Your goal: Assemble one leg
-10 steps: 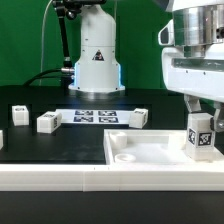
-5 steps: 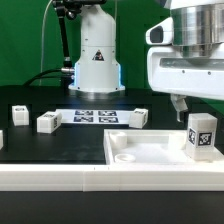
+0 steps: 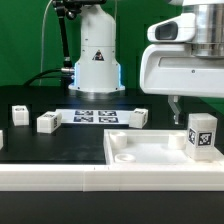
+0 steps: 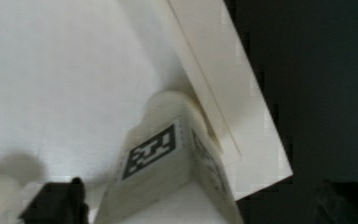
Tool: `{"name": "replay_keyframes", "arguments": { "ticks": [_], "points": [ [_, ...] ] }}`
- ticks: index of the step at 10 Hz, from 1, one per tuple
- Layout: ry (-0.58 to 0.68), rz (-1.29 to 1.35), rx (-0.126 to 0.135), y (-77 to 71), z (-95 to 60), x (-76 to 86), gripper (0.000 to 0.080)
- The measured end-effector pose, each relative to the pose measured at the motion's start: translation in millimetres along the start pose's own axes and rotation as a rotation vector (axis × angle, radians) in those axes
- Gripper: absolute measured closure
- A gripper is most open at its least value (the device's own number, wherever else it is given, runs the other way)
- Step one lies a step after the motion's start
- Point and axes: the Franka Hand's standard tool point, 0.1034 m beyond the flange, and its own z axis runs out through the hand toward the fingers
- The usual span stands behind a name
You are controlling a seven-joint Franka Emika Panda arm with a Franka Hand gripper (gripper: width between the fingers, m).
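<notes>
One leg (image 3: 202,135), a chunky white post with a black-and-white tag, stands upright on the near right corner of the flat white panel (image 3: 145,152). My gripper (image 3: 198,106) hangs just above it, open, with one finger (image 3: 175,106) showing to the leg's left; it touches nothing. In the wrist view the leg (image 4: 163,150) stands below and between my fingers (image 4: 60,200), beside the panel's edge (image 4: 220,70). My gripper (image 4: 194,208) holds nothing.
Four more legs lie on the black table (image 3: 60,145): three on the exterior view's left (image 3: 19,115) (image 3: 47,122) and one (image 3: 135,117) behind the panel. The marker board (image 3: 95,117) lies in front of the arm's base (image 3: 95,62).
My gripper has let go of the leg and turned above it. The leg stays upright on the panel's corner.
</notes>
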Motion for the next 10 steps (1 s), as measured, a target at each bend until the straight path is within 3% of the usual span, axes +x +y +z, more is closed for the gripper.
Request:
{"name": "replay_keyframes", "arguments": {
  "ticks": [5, 8, 10],
  "points": [
    [-0.001, -0.329, -0.004, 12.9, 0.4, 6.5, 0.0151],
    [-0.001, -0.340, -0.004, 14.1, 0.6, 7.0, 0.0155],
    [-0.001, -0.340, -0.004, 14.1, 0.7, 6.9, 0.0505]
  ]
}}
